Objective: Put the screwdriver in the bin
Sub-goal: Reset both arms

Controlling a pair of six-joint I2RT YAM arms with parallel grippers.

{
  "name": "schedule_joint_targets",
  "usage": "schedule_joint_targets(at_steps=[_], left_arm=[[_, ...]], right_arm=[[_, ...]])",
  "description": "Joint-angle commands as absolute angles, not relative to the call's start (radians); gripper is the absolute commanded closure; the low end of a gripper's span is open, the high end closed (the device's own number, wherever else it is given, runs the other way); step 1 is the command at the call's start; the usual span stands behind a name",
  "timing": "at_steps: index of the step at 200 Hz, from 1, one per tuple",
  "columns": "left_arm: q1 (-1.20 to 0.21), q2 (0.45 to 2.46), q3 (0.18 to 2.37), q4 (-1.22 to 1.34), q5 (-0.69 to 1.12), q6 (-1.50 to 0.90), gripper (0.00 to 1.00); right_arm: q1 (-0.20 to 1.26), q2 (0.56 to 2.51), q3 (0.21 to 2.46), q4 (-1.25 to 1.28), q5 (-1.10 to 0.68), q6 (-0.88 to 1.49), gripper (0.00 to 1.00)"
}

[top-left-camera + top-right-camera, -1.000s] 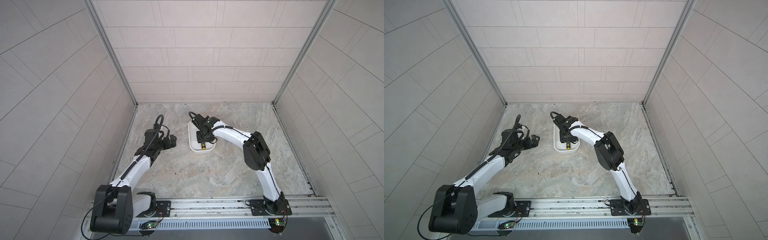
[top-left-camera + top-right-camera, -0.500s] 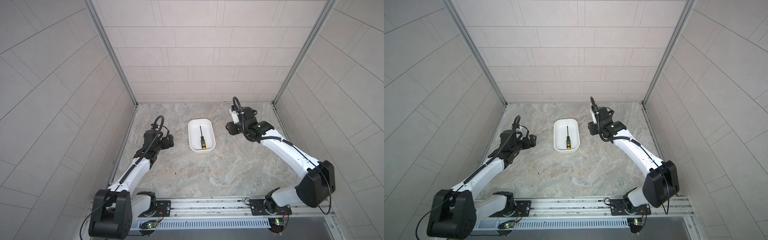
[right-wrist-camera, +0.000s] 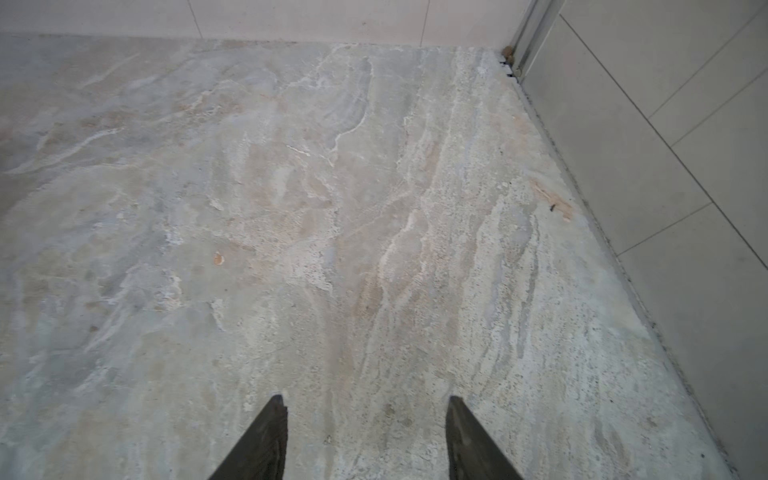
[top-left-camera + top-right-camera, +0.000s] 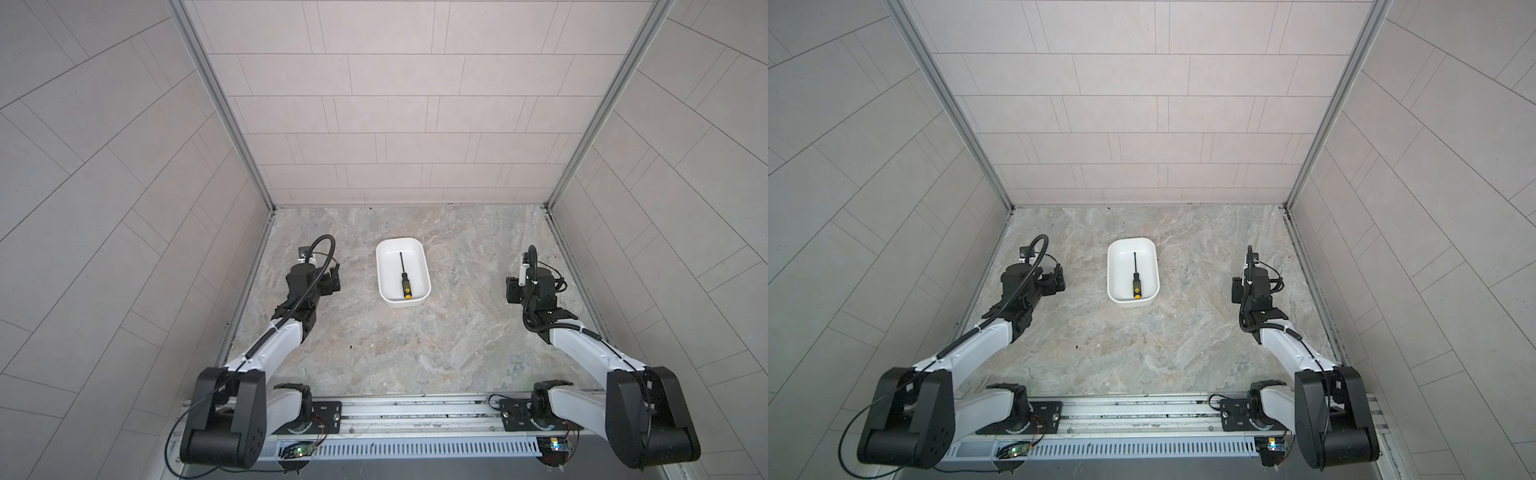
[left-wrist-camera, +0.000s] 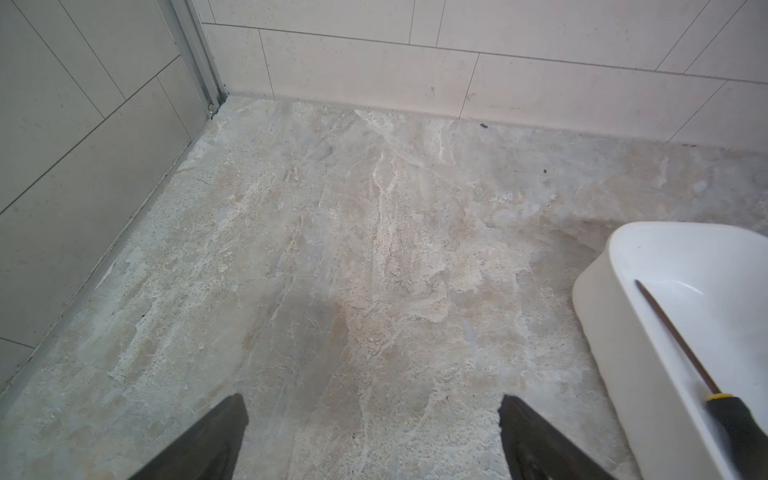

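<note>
The screwdriver (image 4: 404, 279) (image 4: 1136, 279), black handle with a yellow cap, lies lengthwise inside the white bin (image 4: 405, 302) (image 4: 1133, 303) at mid-table, tip towards the back wall. In the left wrist view, the bin (image 5: 615, 353) and the screwdriver (image 5: 681, 345) show at the frame's edge. My left gripper (image 4: 333, 281) (image 4: 1059, 279) (image 5: 372, 401) hovers to the left of the bin, open and empty. Well to the right of the bin, my right gripper (image 4: 512, 291) (image 4: 1236, 289) (image 3: 365, 401) is open over bare stone with nothing between its fingers.
Tiled walls close the marbled table on the left, back and right, with metal corner posts (image 4: 216, 104) (image 4: 602, 104). The arms' mounting rail (image 4: 415, 415) runs along the front edge.
My right gripper has left the bin, where it was a second ago, and swung far to the right. The screwdriver stays lying in the bin. The left arm has barely moved.
</note>
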State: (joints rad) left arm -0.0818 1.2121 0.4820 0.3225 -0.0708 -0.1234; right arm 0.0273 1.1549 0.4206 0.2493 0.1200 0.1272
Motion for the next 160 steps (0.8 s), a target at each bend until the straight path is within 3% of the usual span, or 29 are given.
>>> schedule_joint_targets(at_steps=[1, 83, 160], left_arm=[[-0.081, 1.246, 0.486, 0.42, -0.103, -0.091, 0.0], [-0.067, 1.247, 0.431, 0.486, -0.1, -0.03, 0.0], [-0.058, 1.416, 0.43, 0.658, -0.139, 0.003, 0.0]], right_arm=[[0.016, 1.182, 0.387, 0.502, 0.185, 0.106, 0.44], [0.01, 1.475, 0.41, 0.728, 0.202, 0.118, 0.45], [0.032, 1.496, 0.428, 0.715, 0.229, 0.101, 0.43]])
